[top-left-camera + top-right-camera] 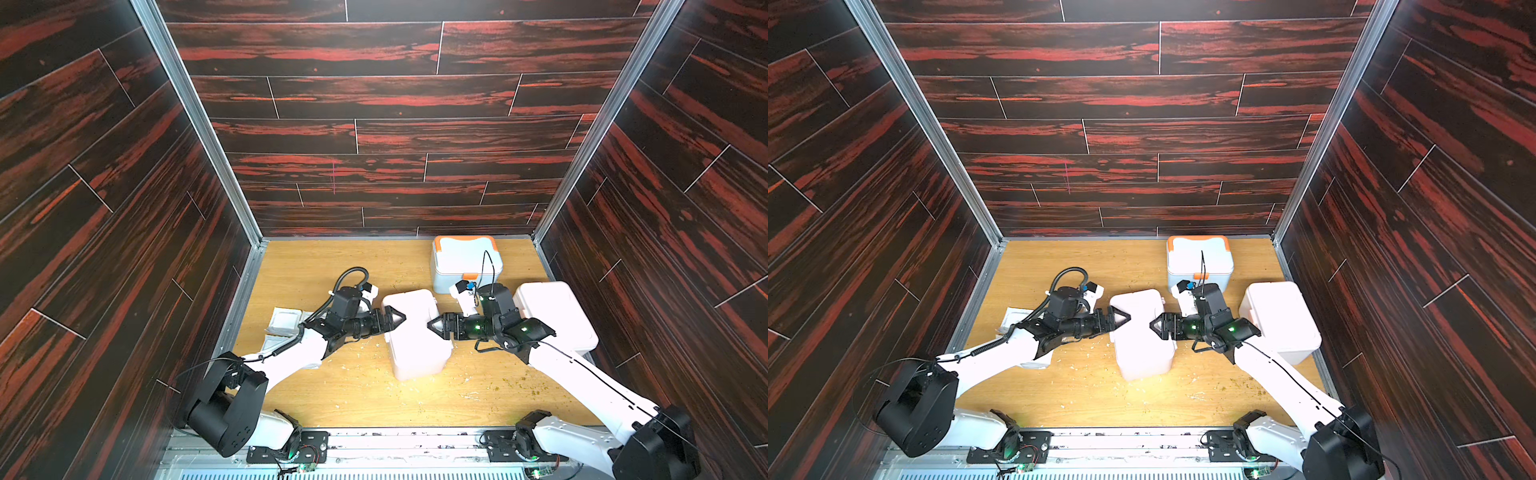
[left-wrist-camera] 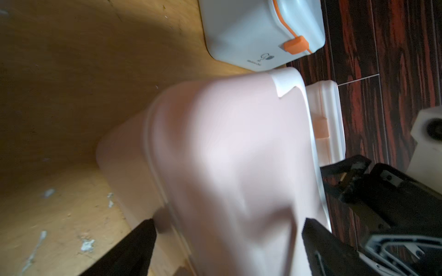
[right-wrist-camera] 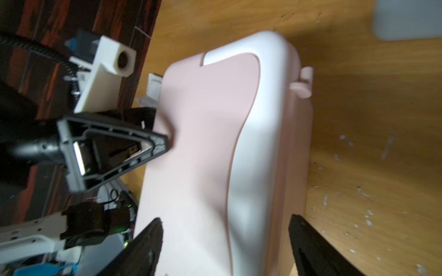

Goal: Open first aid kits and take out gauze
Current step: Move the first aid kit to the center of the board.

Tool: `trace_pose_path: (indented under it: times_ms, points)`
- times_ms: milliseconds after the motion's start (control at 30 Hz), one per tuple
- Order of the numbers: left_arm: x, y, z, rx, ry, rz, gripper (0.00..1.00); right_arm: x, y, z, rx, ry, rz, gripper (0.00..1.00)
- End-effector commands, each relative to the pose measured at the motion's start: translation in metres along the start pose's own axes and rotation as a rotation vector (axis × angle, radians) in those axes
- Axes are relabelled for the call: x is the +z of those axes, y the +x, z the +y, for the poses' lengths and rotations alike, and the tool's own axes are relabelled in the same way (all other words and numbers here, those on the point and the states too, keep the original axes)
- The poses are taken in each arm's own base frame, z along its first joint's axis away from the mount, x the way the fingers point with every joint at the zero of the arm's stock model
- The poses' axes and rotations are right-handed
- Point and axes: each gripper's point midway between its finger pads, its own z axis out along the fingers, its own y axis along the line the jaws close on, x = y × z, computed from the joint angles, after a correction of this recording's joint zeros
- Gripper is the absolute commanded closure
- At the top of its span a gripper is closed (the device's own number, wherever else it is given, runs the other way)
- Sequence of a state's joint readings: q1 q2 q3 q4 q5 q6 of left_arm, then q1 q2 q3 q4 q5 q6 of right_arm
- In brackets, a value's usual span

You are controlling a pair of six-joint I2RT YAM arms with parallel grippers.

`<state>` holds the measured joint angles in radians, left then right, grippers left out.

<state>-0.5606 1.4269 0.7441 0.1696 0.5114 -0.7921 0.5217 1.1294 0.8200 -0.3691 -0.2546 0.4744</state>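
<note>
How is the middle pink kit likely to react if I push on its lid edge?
The middle kit looks like a rigid moulded shell, so it should hold shape between the left gripper and right gripper. Its smooth, rounded lid may let a grip slip. Loose on the table, it will probably slide or turn rather than tip.

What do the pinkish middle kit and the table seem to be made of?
Pinkish middle kit: probably moulded plastic, smooth and matte, judging by rounded corners and soft highlights. Table: light wood or wood-look laminate; grain lines show, finish dull.
</note>
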Motion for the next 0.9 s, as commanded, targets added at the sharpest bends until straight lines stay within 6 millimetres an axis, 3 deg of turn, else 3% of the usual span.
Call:
trace_pose_path:
  times_ms: [0, 133, 267, 400, 667, 867]
  points:
    - [0.009, -0.005, -0.031, 0.036, 0.080, -0.013, 0.00, -0.016, -0.009, -0.019, 0.018, 0.145, -0.067, 0.09]
    - [0.026, 0.000, -0.049, 0.035, 0.134, -0.004, 0.00, -0.031, -0.016, -0.029, 0.029, 0.220, -0.129, 0.01]
    - [0.041, 0.010, -0.072, 0.015, 0.213, 0.002, 0.00, -0.047, -0.022, -0.037, 0.049, 0.297, -0.175, 0.01]
    - [0.041, 0.018, -0.087, -0.012, 0.276, -0.022, 0.00, -0.060, -0.026, -0.033, 0.029, 0.291, -0.228, 0.01]
    - [0.033, 0.035, -0.086, -0.064, 0.320, -0.039, 0.00, -0.060, -0.028, -0.014, -0.022, 0.199, -0.217, 0.01]
    - [0.039, 0.053, -0.086, -0.105, 0.375, 0.006, 0.00, -0.055, -0.024, -0.008, -0.022, 0.165, -0.177, 0.01]
